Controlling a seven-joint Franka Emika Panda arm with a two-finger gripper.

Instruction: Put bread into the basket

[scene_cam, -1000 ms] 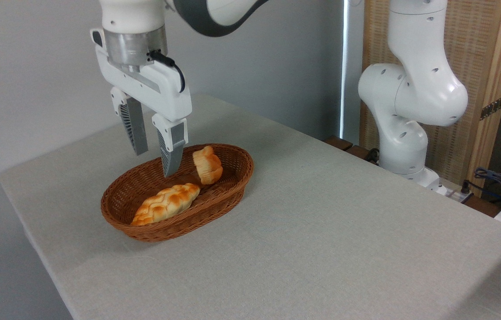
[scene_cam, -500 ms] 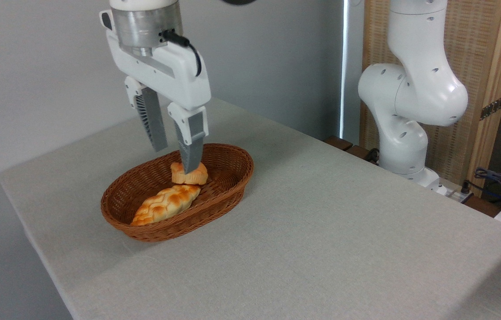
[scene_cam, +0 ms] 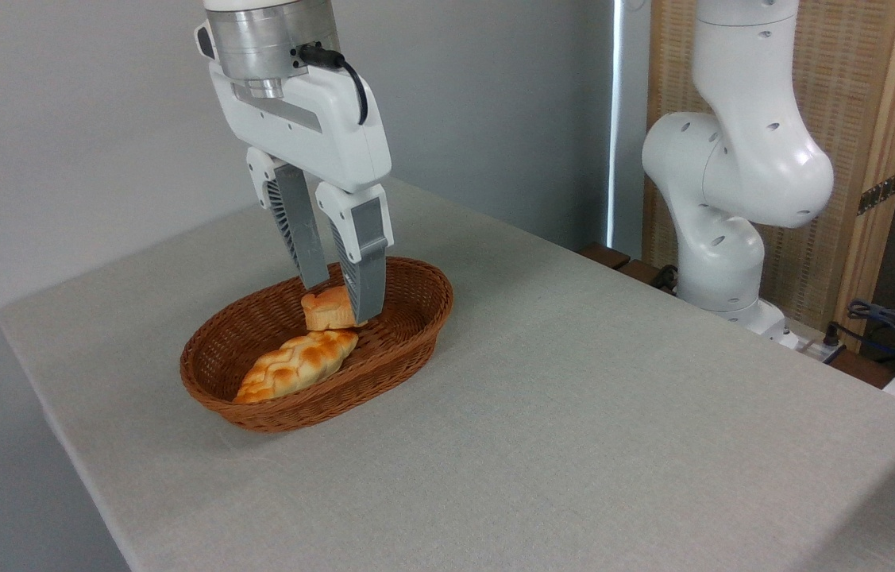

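Over the wicker basket [scene_cam: 415, 314], the gripper [scene_cam: 340, 300] is hanging with its two fingers apart, gripping nothing. Knotted bun [scene_cam: 325, 310] is sitting inside the basket, just behind the braided loaf [scene_cam: 296, 364] and seemingly touching it. Placing step is looking finished; what is remaining, I judge, is a straight lift clear. Right fingertip is overlapping the bun from here; contact uncertain. Table [scene_cam: 574, 413] around is offering no obstruction.

Soft even daylight, faint shadows, sharp focus
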